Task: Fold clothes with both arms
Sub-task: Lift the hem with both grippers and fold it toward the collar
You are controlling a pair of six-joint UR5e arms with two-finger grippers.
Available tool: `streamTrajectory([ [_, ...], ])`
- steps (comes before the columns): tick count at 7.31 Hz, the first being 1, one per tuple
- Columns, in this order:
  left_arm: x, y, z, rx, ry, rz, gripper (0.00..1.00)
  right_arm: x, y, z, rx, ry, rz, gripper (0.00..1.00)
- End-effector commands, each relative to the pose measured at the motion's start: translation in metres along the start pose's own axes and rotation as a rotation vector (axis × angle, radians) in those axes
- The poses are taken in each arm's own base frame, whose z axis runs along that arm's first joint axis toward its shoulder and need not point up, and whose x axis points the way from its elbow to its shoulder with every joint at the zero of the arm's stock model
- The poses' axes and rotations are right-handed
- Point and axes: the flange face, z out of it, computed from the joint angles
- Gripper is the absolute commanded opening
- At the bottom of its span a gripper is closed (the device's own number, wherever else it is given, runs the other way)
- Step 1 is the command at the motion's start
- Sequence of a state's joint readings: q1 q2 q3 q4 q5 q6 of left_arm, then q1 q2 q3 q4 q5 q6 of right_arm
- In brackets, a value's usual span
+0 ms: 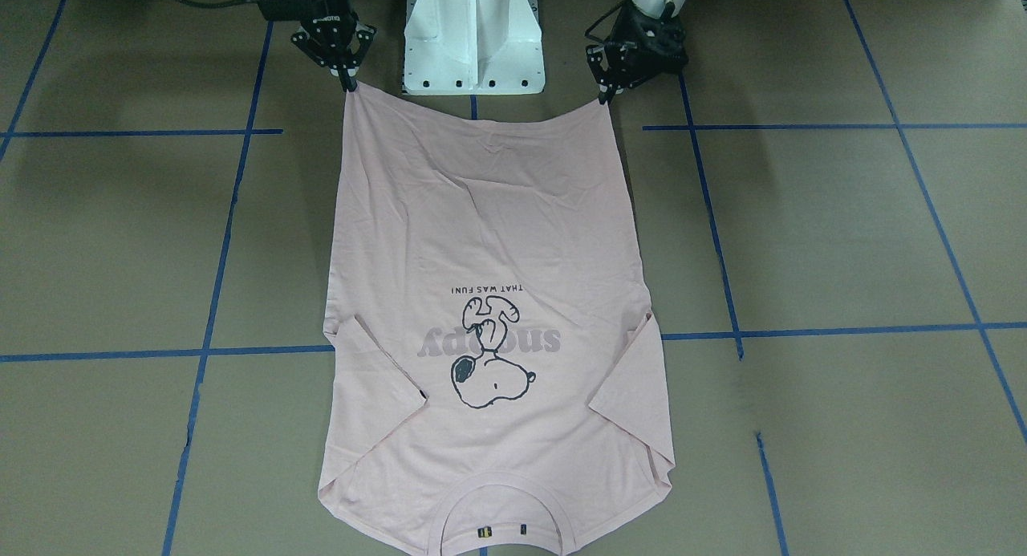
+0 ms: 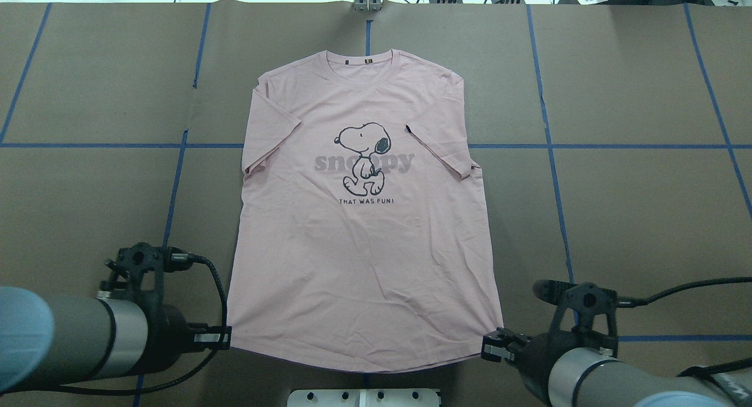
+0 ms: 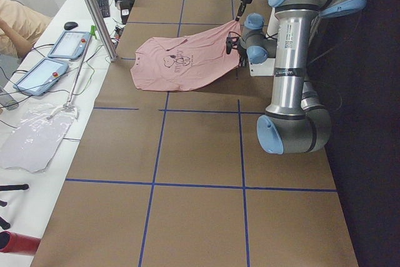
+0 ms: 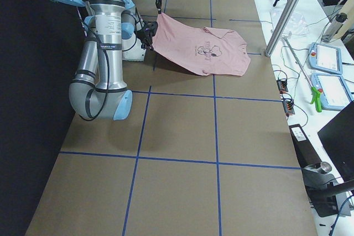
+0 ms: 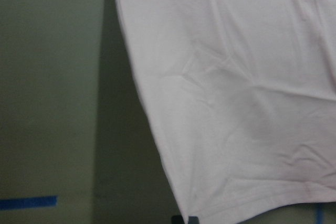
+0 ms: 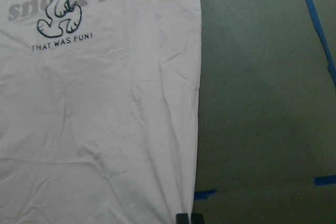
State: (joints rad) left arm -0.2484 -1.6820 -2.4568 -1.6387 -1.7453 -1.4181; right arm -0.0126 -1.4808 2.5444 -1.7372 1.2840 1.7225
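Observation:
The pale pink T-shirt (image 2: pixel 364 219) lies front up with the Snoopy print (image 2: pixel 364 157) showing and its collar at the far side from the robot. My left gripper (image 2: pixel 226 336) is shut on the near left hem corner. It also shows in the front view (image 1: pixel 603 99) and the left wrist view (image 5: pixel 186 220). My right gripper (image 2: pixel 490 345) is shut on the near right hem corner, also seen in the front view (image 1: pixel 347 83) and the right wrist view (image 6: pixel 188 219). In the side views the hem (image 3: pixel 228 35) hangs raised off the table while the collar end rests on it.
The white pedestal base (image 1: pixel 473 34) stands just behind the hem between the arms. Blue tape lines (image 2: pixel 552 160) cross the brown table cover. A metal pole (image 3: pixel 94 10), tablets (image 3: pixel 62 45) and a clear bag (image 3: pixel 34 136) lie at the operators' side.

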Motion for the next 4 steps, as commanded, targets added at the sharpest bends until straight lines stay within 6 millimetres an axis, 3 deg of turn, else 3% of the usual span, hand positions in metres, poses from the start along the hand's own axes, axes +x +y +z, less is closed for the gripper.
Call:
streamTrajectory([
  [1,0.033,-0.002,-0.109,-0.025,0.084,-0.008,0.00,0.011,-0.020,-0.071,-0.084,-0.002,0.011,0.00],
  [2,0.039,-0.006,-0.095,-0.029,0.068,0.015,0.00,0.012,-0.024,-0.067,-0.076,0.023,0.002,0.00],
  [3,0.044,-0.017,-0.071,-0.018,0.027,0.086,0.00,0.000,-0.027,-0.058,-0.060,0.016,-0.050,0.00],
  [4,0.045,-0.066,-0.040,0.045,-0.045,0.118,0.00,-0.045,-0.049,-0.027,0.008,0.015,-0.081,0.00],
])
